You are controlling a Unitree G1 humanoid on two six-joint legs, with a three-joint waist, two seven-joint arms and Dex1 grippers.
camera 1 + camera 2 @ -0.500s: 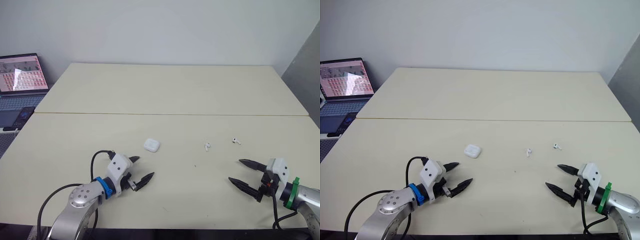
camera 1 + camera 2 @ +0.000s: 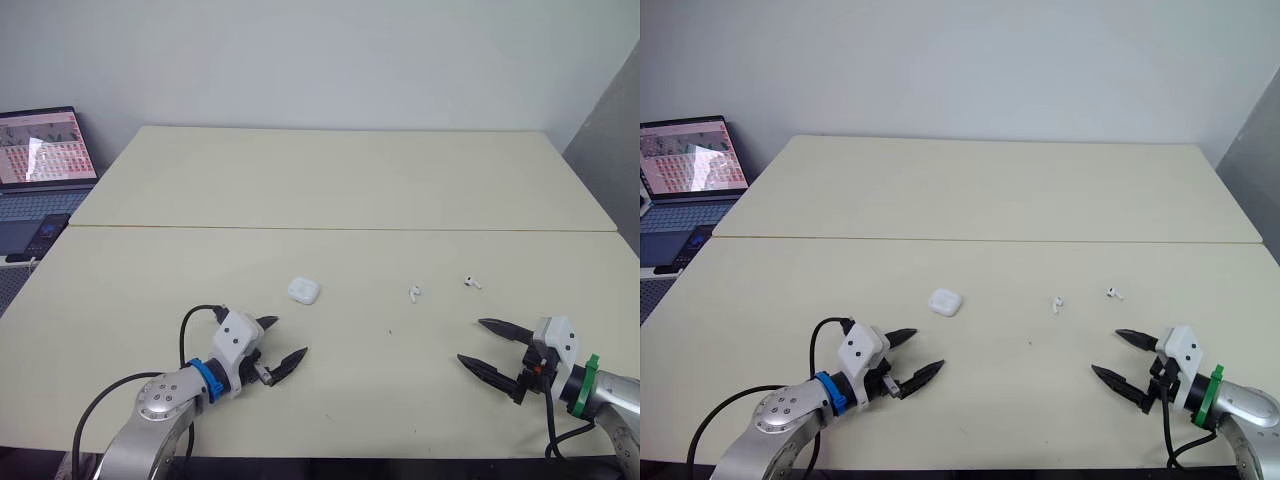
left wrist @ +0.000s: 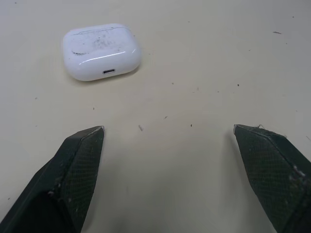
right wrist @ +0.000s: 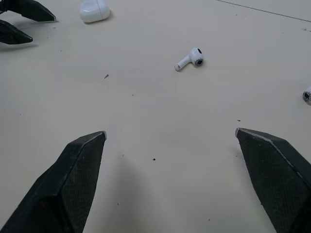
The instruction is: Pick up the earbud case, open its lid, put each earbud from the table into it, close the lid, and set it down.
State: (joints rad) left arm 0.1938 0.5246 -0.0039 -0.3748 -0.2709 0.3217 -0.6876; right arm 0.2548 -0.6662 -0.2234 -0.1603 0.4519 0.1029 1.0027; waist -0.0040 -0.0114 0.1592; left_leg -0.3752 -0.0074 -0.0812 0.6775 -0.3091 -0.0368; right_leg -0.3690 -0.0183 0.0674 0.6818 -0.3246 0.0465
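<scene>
My left gripper (image 2: 291, 335) and right gripper (image 2: 470, 340) are wide apart. If I bump the mid-frame earbud case (image 2: 303, 291), it may slide.

Scene is evenly & brightly lit by soft, diffuse light from above, w/ only faint shadows cast on the table (image 2: 330, 190) under the left gripper (image 2: 292, 335) and right gripper (image 2: 470, 340), a glare streak seen on the earbud case (image 3: 102, 51) & a white reflection on the laptop screen (image 2: 40, 150).
</scene>
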